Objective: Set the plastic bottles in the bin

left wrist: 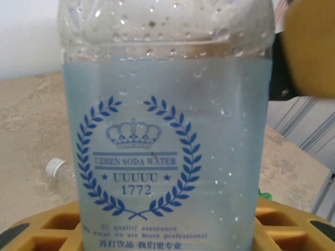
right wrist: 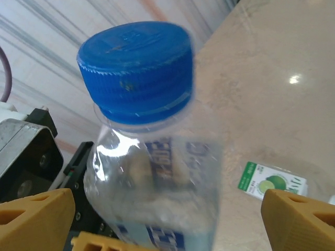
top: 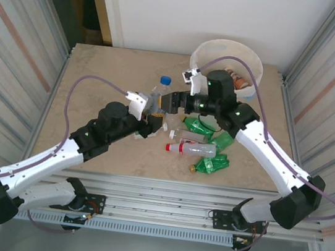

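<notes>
A clear soda-water bottle [top: 158, 93] with a blue cap [top: 166, 80] and a blue-printed label [left wrist: 141, 157] stands upright above mid-table. My left gripper [top: 148, 114] is shut on its lower body. My right gripper [top: 169, 101] is open, with its yellow fingers [right wrist: 34, 219] wide apart on either side of the bottle's upper part [right wrist: 157, 193], below the cap [right wrist: 137, 68]. On the table lie a clear red-capped bottle [top: 190, 149] and green bottles [top: 212, 163]. The cream-white bin [top: 197, 56] stands at the far right.
A white-capped clear bottle [top: 165, 126] lies beside the left gripper; the same bottle [left wrist: 55, 166] is on the tabletop in the left wrist view. A flattened bottle with a green label [right wrist: 269, 180] lies on the table. Something brown [top: 242, 82] sits inside the bin. Corrugated walls flank the table.
</notes>
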Controlling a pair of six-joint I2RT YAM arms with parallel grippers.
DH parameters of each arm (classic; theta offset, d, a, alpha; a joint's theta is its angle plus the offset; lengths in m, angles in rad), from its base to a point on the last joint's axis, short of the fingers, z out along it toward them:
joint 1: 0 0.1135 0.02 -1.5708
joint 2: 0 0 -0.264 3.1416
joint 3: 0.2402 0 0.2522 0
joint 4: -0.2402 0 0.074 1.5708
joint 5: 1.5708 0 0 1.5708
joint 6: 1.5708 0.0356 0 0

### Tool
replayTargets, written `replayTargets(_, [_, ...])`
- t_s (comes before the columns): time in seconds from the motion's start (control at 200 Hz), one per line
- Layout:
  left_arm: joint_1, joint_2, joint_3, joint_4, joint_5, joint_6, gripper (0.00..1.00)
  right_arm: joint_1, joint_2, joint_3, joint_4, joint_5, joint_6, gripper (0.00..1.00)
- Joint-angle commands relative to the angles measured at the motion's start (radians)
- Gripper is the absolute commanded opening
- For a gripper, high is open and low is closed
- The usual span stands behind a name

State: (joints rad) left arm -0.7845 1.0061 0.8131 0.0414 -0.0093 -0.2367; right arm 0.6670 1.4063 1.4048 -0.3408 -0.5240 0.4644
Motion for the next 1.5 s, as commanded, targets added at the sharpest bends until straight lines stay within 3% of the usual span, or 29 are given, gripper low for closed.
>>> replayTargets(0.0, [0.003,-0.005,0.011,0.066,0.031,-0.009,0.24,0.026,0.034,0.058,0.013,0.014,0.005,0.88])
replayTargets(0.06, [0.004,-0.008,0.012,0.064,0.030,-0.009,0.24,0.041,0.054,0.067,0.011,0.020,0.003,0.85])
replayTargets(0.311, [0.004,-0.018,0.011,0.076,0.008,-0.003,0.25,0.085,0.095,0.098,-0.013,0.058,-0.010,0.53])
replayTargets(0.406, [0.004,-0.019,0.010,0.077,-0.002,-0.006,0.30,0.086,0.089,0.108,-0.030,0.082,-0.023,0.42])
replayTargets(0.461, [0.004,-0.022,0.009,0.075,-0.002,-0.006,0.39,0.085,0.083,0.120,-0.041,0.103,-0.037,0.39])
replayTargets(0.576, [0.004,-0.048,0.003,0.065,-0.007,-0.016,0.77,0.084,0.082,0.171,-0.097,0.159,-0.079,0.35])
replayTargets(0.671, [0.004,-0.096,-0.012,0.058,-0.013,-0.027,0.98,0.077,0.080,0.222,-0.145,0.196,-0.121,0.35])
replayTargets(1.092, [0.004,-0.295,-0.190,0.094,-0.114,-0.068,0.99,-0.083,0.094,0.527,-0.391,0.377,-0.275,0.34])
replayTargets(1.307, [0.004,-0.355,-0.280,0.093,-0.168,-0.094,0.99,-0.269,0.133,0.646,-0.419,0.357,-0.320,0.34])
replayTargets(1.493, [0.004,-0.398,-0.304,0.094,-0.207,-0.089,0.99,-0.417,0.258,0.804,-0.508,0.347,-0.351,0.34])
